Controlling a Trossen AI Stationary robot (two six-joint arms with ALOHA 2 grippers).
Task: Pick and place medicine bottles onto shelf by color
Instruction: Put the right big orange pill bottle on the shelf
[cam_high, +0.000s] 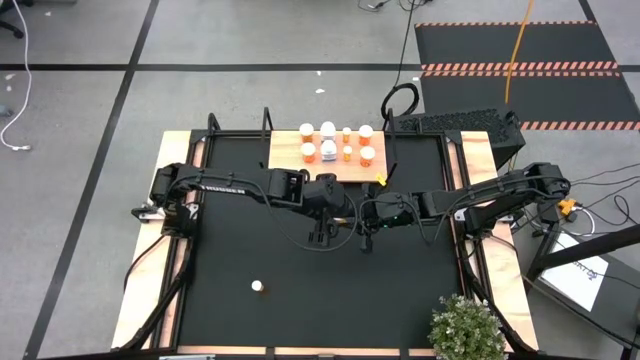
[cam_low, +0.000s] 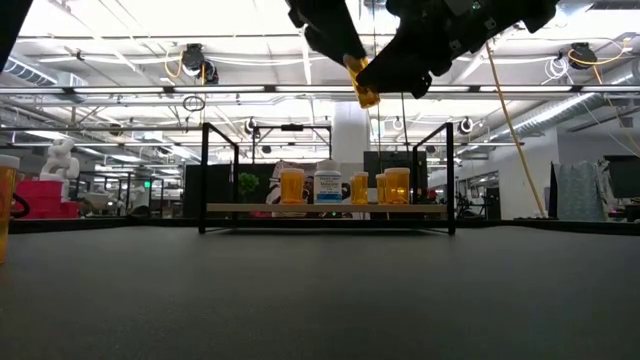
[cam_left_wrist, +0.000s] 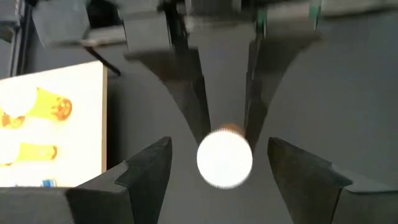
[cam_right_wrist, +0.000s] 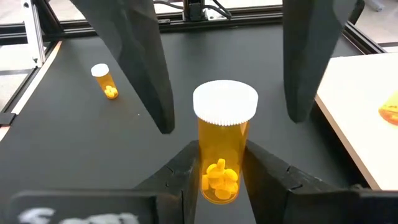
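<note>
Medicine bottles, from my left: one small orange bottle stands alone on the counter, well apart from everything else and waiting for its turn.

My left arm reaches to mid-counter. Its jaws are spread wide and hold nothing. They straddle the white cap of an orange bottle, with a clear gap on both sides.

That bottle hangs upright, high above the counter, and my right arm carries it. My right jaws are closed partway on the lower body, and that low pinch is all that holds it.

This looks to me like a handover, so timing is the main risk. If my right jaws let go before my left jaws have closed, the bottle falls and rolls away. If my left jaws close off-centre, one finger meets the cap first and levers the bottle out of that low grip. A grip on the cap alone could slip. The two sets of fingers also cross closely here and could collide.

At the back, the shelf is already crowded with standing bottles, so a tilted set-down could knock over its neighbours.
</note>
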